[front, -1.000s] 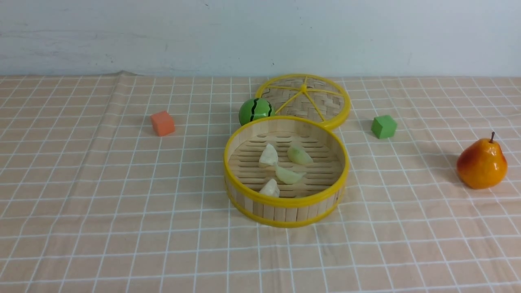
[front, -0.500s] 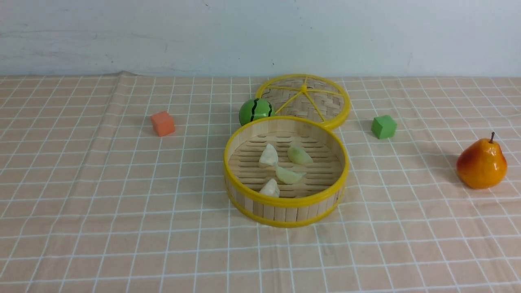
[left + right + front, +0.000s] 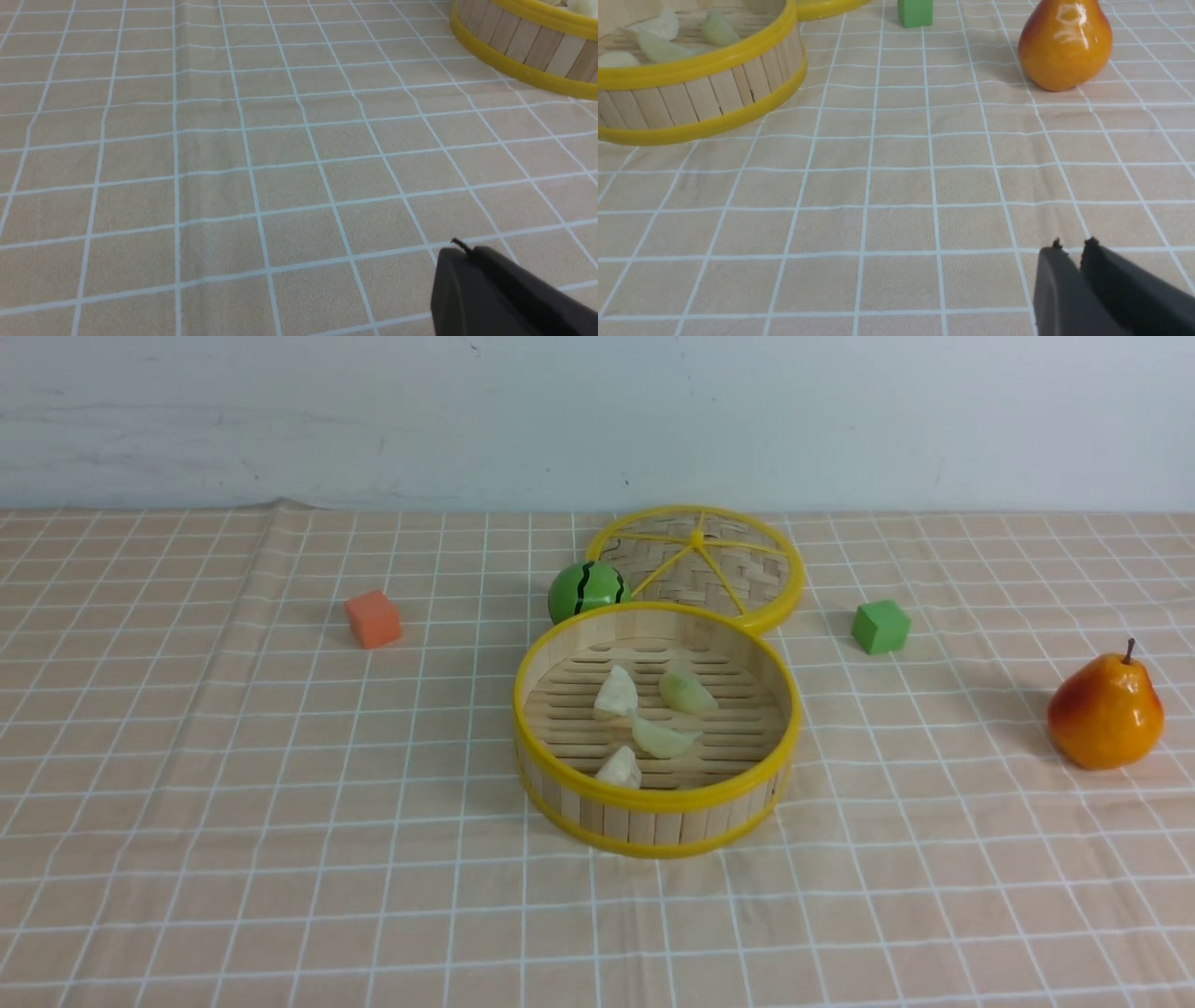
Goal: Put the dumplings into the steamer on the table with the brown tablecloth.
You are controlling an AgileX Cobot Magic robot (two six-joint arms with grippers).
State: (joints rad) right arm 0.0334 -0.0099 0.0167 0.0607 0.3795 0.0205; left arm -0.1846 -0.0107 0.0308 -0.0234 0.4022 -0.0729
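The table (image 3: 187,859) lies under the brown tablecloth (image 3: 280,756), a tan cloth with a thin white grid and a few soft creases, and both grippers hang low over bare cloth with nothing between their jaws. The steamer (image 3: 656,814), a round bamboo-slat basket with yellow rims, stands ahead of both: well ahead of the left gripper (image 3: 460,249) and off toward its right side, and ahead of the right gripper (image 3: 1073,247) toward its left side. Behind the steamer, farther still from the jaws, lies a flat woven lid (image 3: 738,569) with yellow spokes, its near edge hidden by the steamer's rim. The orange-yellow pear (image 3: 1066,44) stands upright well ahead of the right gripper. A green striped ball (image 3: 586,590) sits just beside the lid, at the steamer's far rim. A green cube (image 3: 915,11) lies beyond the pear, and an orange cube (image 3: 373,619) lies far ahead on the left gripper's side. All four dumplings (image 3: 661,735) rest on the steamer's slatted floor. The left gripper's jaws are pressed together; the right gripper's jaws stand a narrow slit apart, gripping nothing.
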